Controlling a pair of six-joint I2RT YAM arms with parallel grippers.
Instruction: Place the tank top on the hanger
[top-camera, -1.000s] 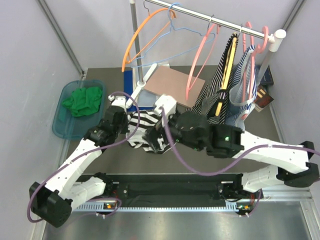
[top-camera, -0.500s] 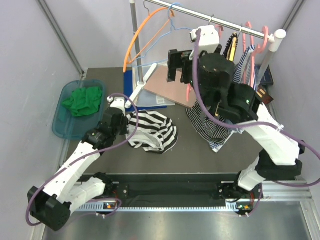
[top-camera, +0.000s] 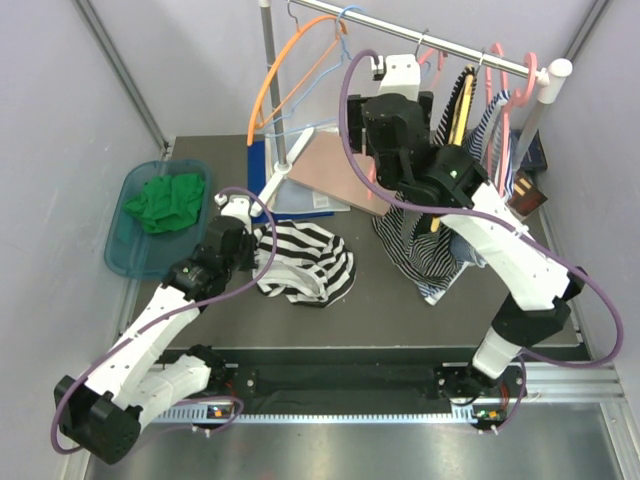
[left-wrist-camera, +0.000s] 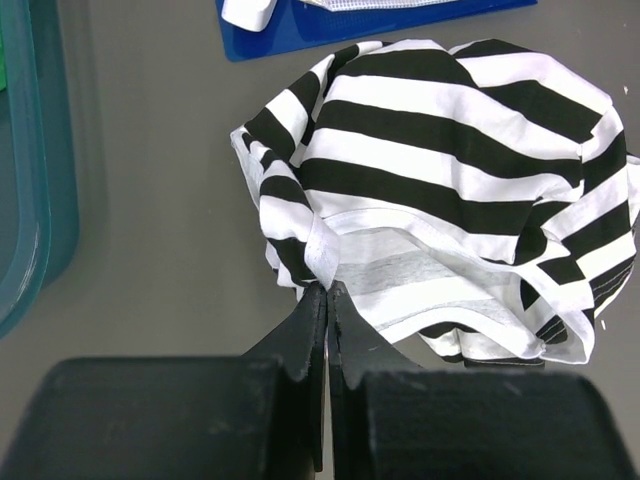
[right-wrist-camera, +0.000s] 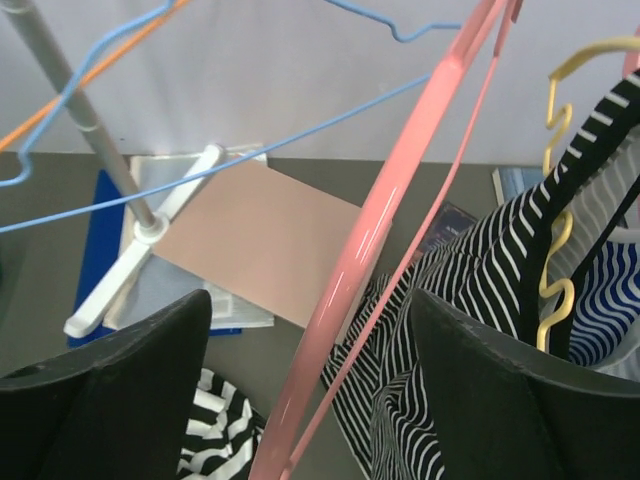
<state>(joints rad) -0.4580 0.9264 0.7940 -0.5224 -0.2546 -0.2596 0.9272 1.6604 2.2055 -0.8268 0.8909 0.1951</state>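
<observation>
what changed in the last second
The right gripper rose from beside the tank top up to the rack and now sits open around the hanger. The left gripper stayed shut on the top's white edge, and the top stayed bunched on the table.

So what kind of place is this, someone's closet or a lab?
Likely a robotics lab cell staged for laundry work, not a home: two robot arms bolted to a dark table, bare panel walls, and a clothes rail with hangers.
</observation>
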